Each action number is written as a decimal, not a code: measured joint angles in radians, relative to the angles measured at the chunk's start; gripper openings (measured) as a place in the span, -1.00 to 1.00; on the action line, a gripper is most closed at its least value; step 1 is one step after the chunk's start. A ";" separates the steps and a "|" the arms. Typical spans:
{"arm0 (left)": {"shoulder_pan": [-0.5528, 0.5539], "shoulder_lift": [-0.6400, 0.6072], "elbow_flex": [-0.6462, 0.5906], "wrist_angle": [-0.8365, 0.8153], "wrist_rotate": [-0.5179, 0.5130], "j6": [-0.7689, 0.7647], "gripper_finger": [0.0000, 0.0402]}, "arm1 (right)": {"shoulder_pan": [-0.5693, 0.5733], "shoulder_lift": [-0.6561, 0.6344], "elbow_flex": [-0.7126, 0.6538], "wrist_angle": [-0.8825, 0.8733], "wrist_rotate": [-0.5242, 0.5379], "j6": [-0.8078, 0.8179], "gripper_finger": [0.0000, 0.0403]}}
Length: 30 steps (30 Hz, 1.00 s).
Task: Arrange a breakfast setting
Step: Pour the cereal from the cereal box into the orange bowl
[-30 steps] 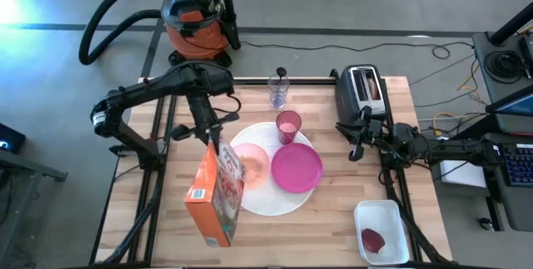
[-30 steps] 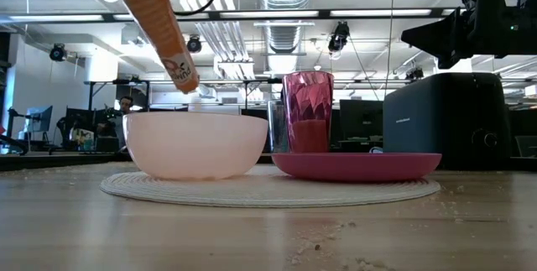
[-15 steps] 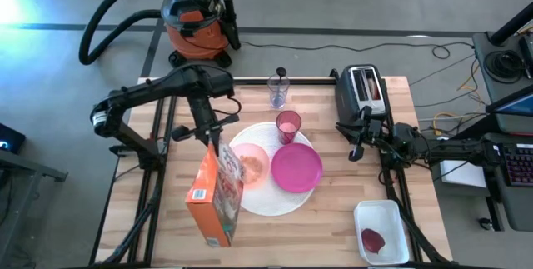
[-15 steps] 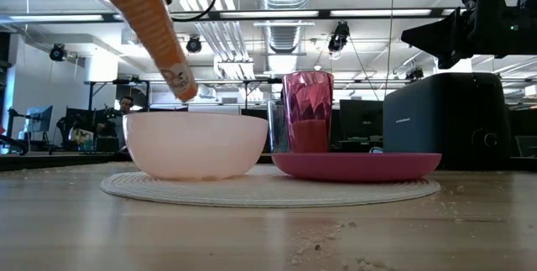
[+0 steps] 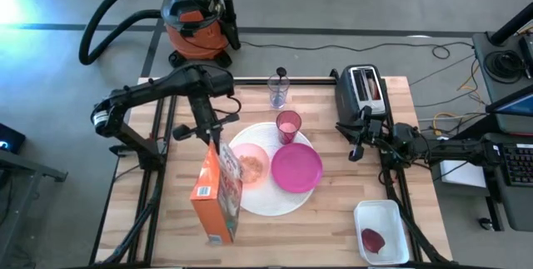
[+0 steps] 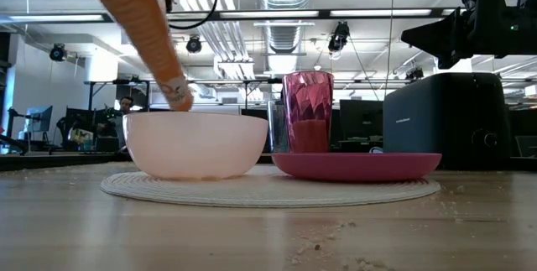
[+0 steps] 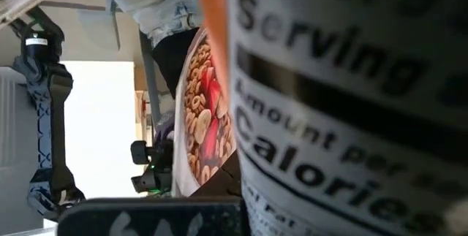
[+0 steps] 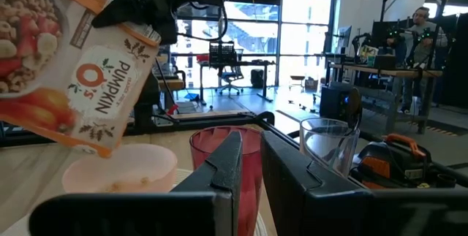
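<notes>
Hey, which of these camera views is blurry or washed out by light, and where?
Left wrist view: the cereal box fills the frame at close range, its print soft, and a white window behind is blown out. Low view: the table in front is out of focus. High view: a bright glare patch sits at the upper left on the floor. Right wrist view: the windows behind are overexposed.

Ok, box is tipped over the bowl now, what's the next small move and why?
Probably hold the tilt a little longer. The left tool is shut on the cereal box, whose open corner hangs over the bowl. Only a small patch of cereal shows in the bowl. Then I'd level the box. The right tool waits near the toaster.
</notes>
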 joint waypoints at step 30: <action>-0.016 0.033 0.000 0.017 0.036 0.031 -1.00 | 0.000 0.012 0.000 -0.017 0.000 0.000 -0.79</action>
